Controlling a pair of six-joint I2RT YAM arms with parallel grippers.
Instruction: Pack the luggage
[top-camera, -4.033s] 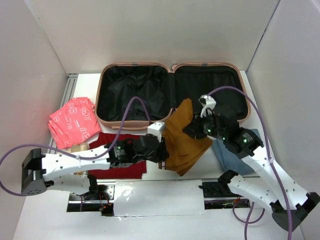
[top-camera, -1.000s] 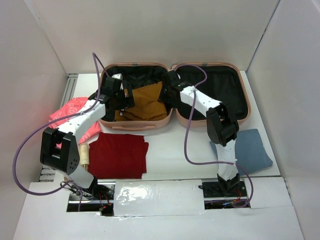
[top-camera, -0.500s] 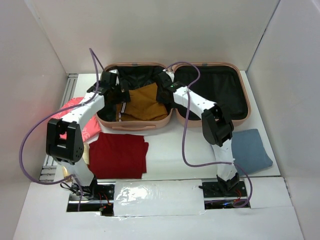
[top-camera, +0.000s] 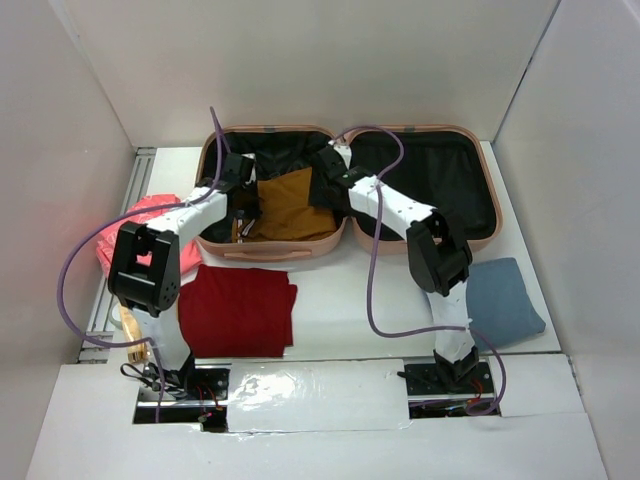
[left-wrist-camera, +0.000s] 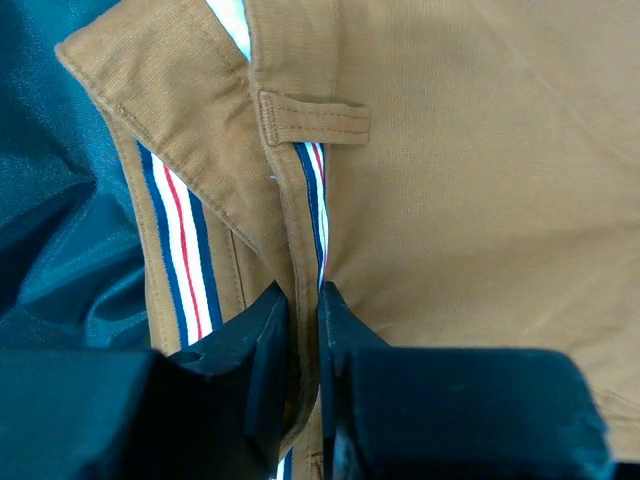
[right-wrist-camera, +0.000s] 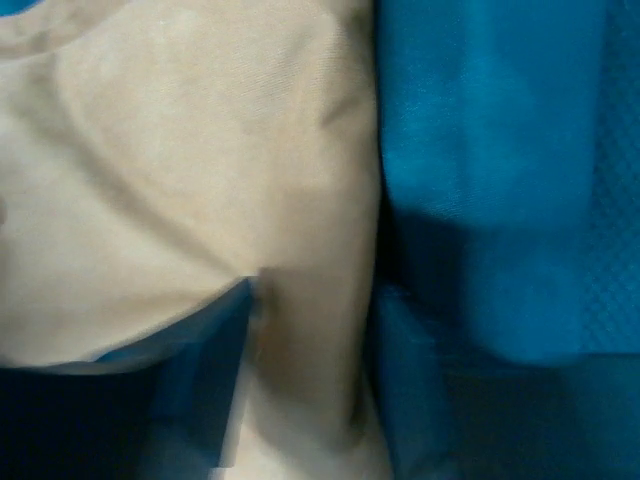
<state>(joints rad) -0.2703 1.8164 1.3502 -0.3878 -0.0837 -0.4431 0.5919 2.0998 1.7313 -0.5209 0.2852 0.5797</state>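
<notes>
The luggage (top-camera: 275, 250), a pale pink clamshell suitcase with black lining, lies open at the back of the table. A brown garment (top-camera: 285, 205) lies in its left half. My left gripper (top-camera: 243, 195) is at the garment's left edge. In the left wrist view it (left-wrist-camera: 303, 295) is shut on the garment's waistband (left-wrist-camera: 470, 180), next to a striped inner band. My right gripper (top-camera: 322, 188) is at the garment's right edge by the hinge. In the right wrist view it (right-wrist-camera: 312, 350) is opening around a thick fold of the brown cloth (right-wrist-camera: 180, 180), against the lining (right-wrist-camera: 490, 150).
A dark red folded cloth (top-camera: 238, 310) lies in front of the suitcase's left half. A grey-blue folded cloth (top-camera: 503, 297) lies at the right. A pink patterned item (top-camera: 120, 235) and a small wooden object (top-camera: 130, 325) lie at the left. White walls close in both sides.
Both grippers carried the brown garment from the table front into the suitcase's left half. Over the last half second the garment has bunched narrower and the left arm has swung slightly inward.
</notes>
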